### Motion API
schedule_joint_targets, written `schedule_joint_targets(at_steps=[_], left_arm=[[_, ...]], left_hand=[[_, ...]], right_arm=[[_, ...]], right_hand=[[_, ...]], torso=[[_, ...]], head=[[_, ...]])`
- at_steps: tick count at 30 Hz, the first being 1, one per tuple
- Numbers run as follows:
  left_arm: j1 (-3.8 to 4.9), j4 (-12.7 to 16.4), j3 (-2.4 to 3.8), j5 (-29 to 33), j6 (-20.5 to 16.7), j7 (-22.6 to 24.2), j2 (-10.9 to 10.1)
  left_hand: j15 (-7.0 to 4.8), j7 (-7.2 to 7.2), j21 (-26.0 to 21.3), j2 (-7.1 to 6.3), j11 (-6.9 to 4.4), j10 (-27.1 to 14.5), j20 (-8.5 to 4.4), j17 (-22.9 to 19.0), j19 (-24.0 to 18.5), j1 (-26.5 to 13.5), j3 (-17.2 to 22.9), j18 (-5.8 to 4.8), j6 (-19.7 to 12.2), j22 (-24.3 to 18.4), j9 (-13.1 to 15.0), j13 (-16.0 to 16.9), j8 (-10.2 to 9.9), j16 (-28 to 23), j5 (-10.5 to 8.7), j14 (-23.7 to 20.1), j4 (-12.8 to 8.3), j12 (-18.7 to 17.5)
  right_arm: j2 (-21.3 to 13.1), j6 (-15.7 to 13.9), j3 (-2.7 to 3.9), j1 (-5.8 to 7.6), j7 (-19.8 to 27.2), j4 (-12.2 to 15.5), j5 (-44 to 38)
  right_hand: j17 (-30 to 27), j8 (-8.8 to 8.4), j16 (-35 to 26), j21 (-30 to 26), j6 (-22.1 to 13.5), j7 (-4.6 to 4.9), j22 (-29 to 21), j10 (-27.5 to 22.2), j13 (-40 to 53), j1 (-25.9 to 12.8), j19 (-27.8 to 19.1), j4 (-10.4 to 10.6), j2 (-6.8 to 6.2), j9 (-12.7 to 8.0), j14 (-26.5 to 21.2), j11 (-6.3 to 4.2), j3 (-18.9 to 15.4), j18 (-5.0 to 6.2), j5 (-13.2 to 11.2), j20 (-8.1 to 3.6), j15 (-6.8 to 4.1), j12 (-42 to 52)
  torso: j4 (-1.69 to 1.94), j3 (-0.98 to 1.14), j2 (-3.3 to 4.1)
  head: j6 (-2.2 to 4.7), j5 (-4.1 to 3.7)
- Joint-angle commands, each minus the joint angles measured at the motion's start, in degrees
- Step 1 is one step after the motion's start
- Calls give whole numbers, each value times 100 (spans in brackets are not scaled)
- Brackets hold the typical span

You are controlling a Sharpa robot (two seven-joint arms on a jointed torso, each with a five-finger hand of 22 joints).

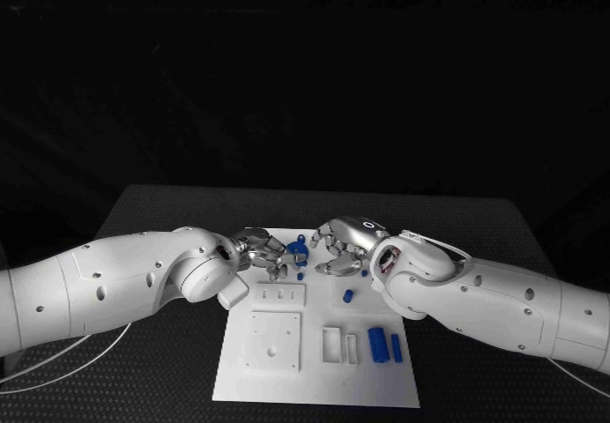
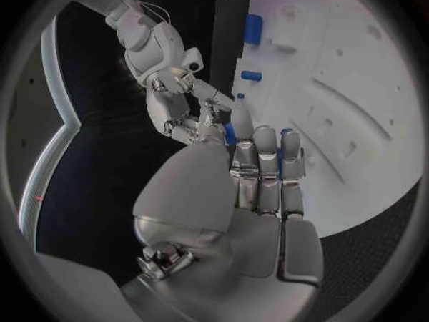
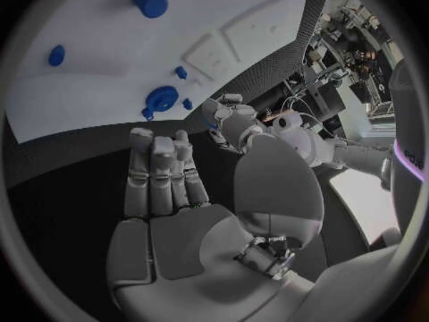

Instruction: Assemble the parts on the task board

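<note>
Blue is the colour of the parts: find the largest one, a blue part, at the far end of the white task board, on its midline. It lies between the two hands.

The left hand is over the board's far left corner, with its fingertips right beside that part. In the left wrist view you see blue showing between its straight fingers. You cannot tell whether the hand grasps the part or only lies against it.

The right hand is over the board's far right corner, just beside the same part. In the right wrist view its fingers are stretched out side by side, the thumb stands apart, and nothing is in them.

Nearer the board's middle, towards its right edge, you find a small blue piece. At the board's near right lie two blue cylinders, side by side, lengthwise along the board. A raised white square block occupies the board's near left.

The board rests on the black table.
</note>
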Motion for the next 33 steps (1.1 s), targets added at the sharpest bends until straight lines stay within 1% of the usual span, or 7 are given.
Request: schedule_joint_targets(at_steps=[1, 10, 13, 15, 20, 28, 33], left_arm=[[4, -30, 4, -222, 12, -23, 12], [4, -117, 4, -1983, 284, -488, 33], [5, -118, 4, -2605, 459, -753, 39], [5, -147, 4, -2920, 584, -910, 57], [5, -161, 4, -3399, 788, -1028, 93], [4, -173, 4, -3850, 1055, -1267, 179], [4, -170, 4, -3903, 1172, -1395, 212]], left_hand=[[-75, -535, 74, -19, -68, -4, -817, 14, 56, -80, 435, -82, 621, 35, 286, 93, 59, 93, 2, 9, -359, 108], [-189, -589, 224, -130, -159, 48, -891, 12, 158, -146, 563, -40, 700, 94, 486, 218, 121, 242, 70, 120, -429, 273], [-204, -592, 237, -160, -164, 40, -901, 4, 164, -142, 602, -35, 696, 99, 510, 228, 116, 251, 73, 123, -449, 284], [-211, -593, 245, -174, -168, 36, -906, -2, 165, -135, 640, -33, 695, 102, 530, 235, 111, 259, 80, 125, -469, 292], [-212, -588, 258, -233, -166, 15, -911, -22, 154, -134, 741, -39, 681, 106, 572, 242, 87, 269, 108, 114, -517, 298], [-192, -582, 260, -271, -150, 2, -909, -45, 126, -177, 849, -54, 682, 107, 616, 246, 61, 279, 130, 96, -563, 305], [-173, -585, 289, -303, -151, 9, -911, -75, 98, -389, 1055, -68, 706, 117, 714, 262, 16, 339, 352, 91, -793, 334]], right_arm=[[-81, -340, 7, 80, 190, -140, 120], [-275, -540, 165, 377, 504, -652, 958], [-344, -493, 280, 486, 540, -804, 1380], [-361, -446, 307, 580, 587, -960, 1771], [-402, -435, 339, 706, 638, -1212, 2122], [-439, -385, 342, 714, 665, -1256, 2194], [-448, -386, 342, 714, 666, -1254, 2194]], right_hand=[[-9, -14, -1, -24, -131, 112, 44, -58, -22, 82, -25, 19, 10, -1, -46, 7, -17, 114, 89, 15, -6, 39], [-37, 34, 14, -28, -96, 101, 50, -66, -92, 93, -22, 121, 31, 19, -49, -2, 23, 114, 301, 34, -13, 93], [-47, 41, 13, -31, -96, 100, 52, -72, -112, 86, -28, 150, 41, 21, -55, -4, 29, 114, 350, 38, -15, 104], [-51, 44, 14, -32, -98, 99, 54, -76, -123, 74, -30, 167, 43, 22, -58, -4, 24, 114, 367, 41, -15, 111], [-60, 49, 17, -36, -106, 100, 58, -88, -145, 61, -43, 188, 74, 23, -70, -3, 12, 114, 418, 45, -15, 128], [-66, 56, 23, -36, -109, 101, 63, -97, -162, 60, -50, 192, 99, 26, -77, -3, 1, 114, 454, 47, -14, 144], [-68, 59, 25, -38, -107, 100, 64, -102, -169, 60, -54, 194, 108, 27, -81, -3, -1, 114, 465, 48, -14, 150]], torso=[[9, -1, 1], [-16, 0, -8], [-19, 2, -2], [-14, 3, -1], [-12, 2, -7], [2, 6, 2], [-4, -1, 1]], head=[[11, 10], [14, 42], [8, 45], [0, 51], [1, 46], [-36, 78], [-46, 74]])
